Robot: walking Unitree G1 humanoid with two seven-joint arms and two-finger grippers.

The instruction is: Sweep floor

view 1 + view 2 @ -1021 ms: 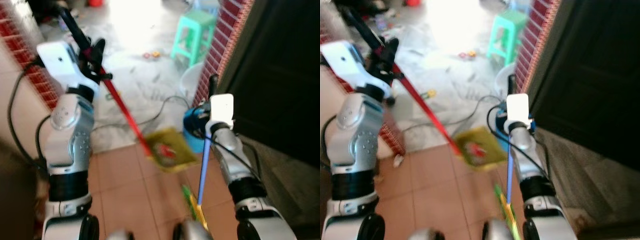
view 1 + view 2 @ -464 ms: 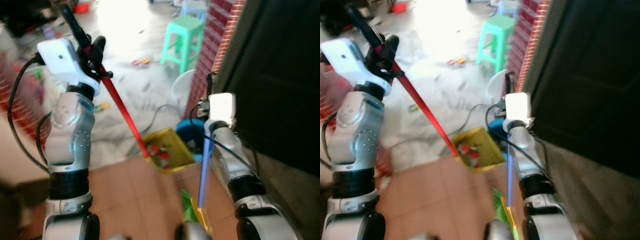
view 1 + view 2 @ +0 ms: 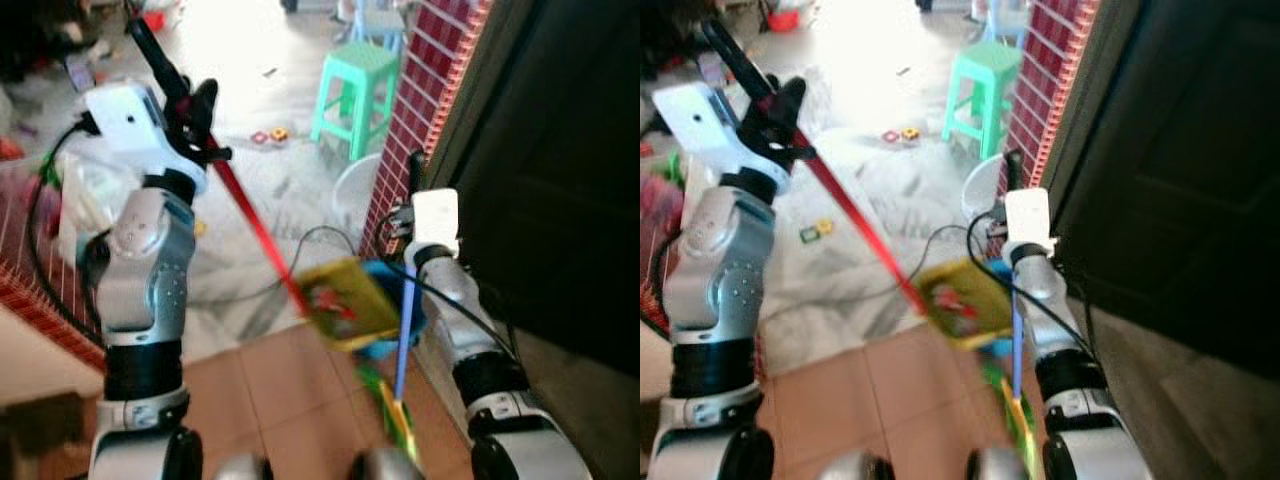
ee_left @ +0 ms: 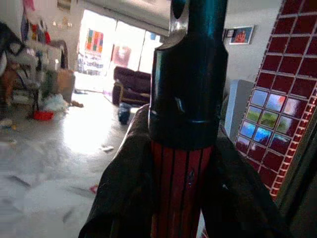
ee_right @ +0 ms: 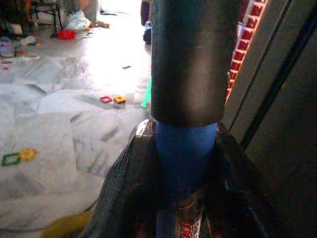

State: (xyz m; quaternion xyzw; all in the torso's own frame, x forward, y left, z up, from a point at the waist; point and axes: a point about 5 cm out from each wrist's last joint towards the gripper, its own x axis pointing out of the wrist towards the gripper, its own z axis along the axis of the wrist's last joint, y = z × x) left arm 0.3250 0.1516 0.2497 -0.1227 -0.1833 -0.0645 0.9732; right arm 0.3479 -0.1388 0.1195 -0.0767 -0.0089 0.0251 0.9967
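My left gripper (image 3: 192, 112) is raised at the left and shut on the red handle (image 3: 250, 225) of a yellow dustpan (image 3: 345, 305), which hangs above the floor with red bits in it. In the left wrist view the red handle (image 4: 181, 193) runs between the black fingers. My right gripper (image 3: 415, 188) is shut on the blue handle (image 3: 404, 330) of a broom, whose green and yellow bristles (image 3: 395, 418) rest on the orange tiles near my feet. The right wrist view shows the blue handle (image 5: 183, 153) clamped between the fingers.
A green stool (image 3: 355, 85) and a white bucket (image 3: 352, 190) stand beside the red brick pillar (image 3: 420, 90). A blue basin (image 3: 408, 300) sits behind the dustpan. A dark door (image 3: 560, 170) is on the right. A cable (image 3: 315, 238) and small toys (image 3: 268, 135) lie on the marble floor.
The whole picture has shifted as the camera moves toward the marble floor. Both grippers keep their hold. The dustpan now hangs in front of the blue basin.
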